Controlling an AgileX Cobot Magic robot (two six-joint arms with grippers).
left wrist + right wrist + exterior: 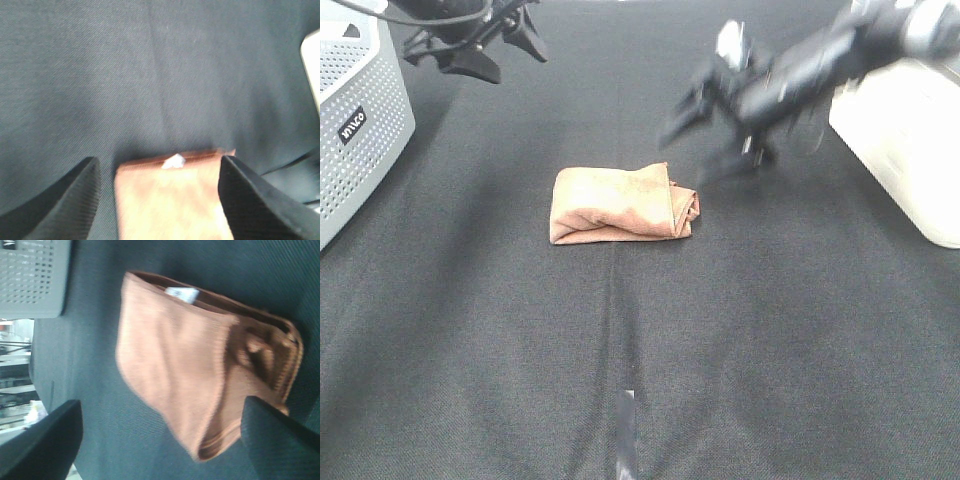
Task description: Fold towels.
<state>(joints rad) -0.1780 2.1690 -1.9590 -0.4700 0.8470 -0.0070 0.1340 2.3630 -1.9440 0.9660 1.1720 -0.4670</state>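
From the high camera, you see the towel (623, 204) lying folded into a compact bundle near the middle of the table (770, 350), which is covered in a dark cloth. Its right end is bunched and rolled, and the stitched edge shows there. Your left gripper (490, 45) hangs at the far left of the table, well apart from the towel, with its fingers spread and nothing between them. Your right gripper (720, 125) is blurred; it sits above the table just beyond the towel's far right corner, jaws apart and empty. A grey perforated basket (355, 130) stands at the left edge, and a white container (905, 140) stands at the right edge. A short strip of tape (626, 430) lies on the cloth near the front.

In the left wrist view, you see both dark fingers (70, 200) standing wide, with the towel (170, 200) showing in the space between them but lower down, on the table. A small white tag (174, 161) pokes out at the towel's edge.

In the right wrist view, the fingers (47, 445) are again wide apart and hold nothing. The towel (200, 370) lies flat on the table below them, its layers visible at one end, the white tag (181, 293) showing along one edge. The grey basket (35, 277) fills one corner.
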